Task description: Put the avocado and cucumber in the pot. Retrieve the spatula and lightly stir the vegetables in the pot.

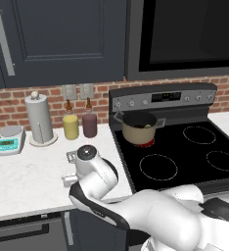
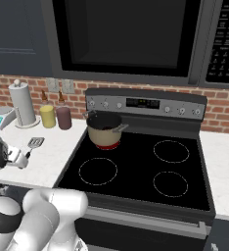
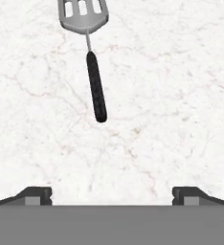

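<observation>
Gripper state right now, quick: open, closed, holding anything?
Gripper: open and empty, above the marble counter; the spatula lies ahead of it, untouched.

spatula (image 3: 86,43) head (top edge) cropped

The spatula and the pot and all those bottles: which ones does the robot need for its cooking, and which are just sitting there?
Needed:
spatula, lying on the counter
pot, on the stove
open claw

Just sitting there:
paper towel roll
yellow bottle
dark red bottle
kitchen scale
</observation>
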Controlling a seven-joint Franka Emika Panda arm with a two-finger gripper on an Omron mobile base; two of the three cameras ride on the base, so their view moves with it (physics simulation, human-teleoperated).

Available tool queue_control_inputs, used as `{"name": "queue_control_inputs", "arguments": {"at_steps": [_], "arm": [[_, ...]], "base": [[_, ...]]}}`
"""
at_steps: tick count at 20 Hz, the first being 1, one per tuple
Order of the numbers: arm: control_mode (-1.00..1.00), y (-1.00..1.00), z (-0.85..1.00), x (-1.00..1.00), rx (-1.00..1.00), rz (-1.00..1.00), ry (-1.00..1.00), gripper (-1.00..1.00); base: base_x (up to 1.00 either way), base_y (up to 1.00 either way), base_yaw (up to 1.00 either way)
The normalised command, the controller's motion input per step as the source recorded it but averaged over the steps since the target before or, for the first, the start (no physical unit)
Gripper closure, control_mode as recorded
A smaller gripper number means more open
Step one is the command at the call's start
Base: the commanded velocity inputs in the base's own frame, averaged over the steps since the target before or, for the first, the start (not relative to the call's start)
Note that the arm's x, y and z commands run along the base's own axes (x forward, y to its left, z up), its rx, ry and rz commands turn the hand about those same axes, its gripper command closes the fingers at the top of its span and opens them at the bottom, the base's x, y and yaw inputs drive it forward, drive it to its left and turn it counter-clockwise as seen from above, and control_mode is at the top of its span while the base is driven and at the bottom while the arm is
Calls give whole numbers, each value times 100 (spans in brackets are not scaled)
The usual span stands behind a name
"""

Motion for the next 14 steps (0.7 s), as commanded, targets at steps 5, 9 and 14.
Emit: {"name": "queue_control_inputs", "arguments": {"at_steps": [5,9,14], "arm": [[-100,0,0,39,0,-2,0,-100],[-100,0,0,45,0,-2,0,-100],[-100,3,-12,18,0,0,0,-100]], "base": [[0,0,0],[0,0,0],[0,0,0]]}}
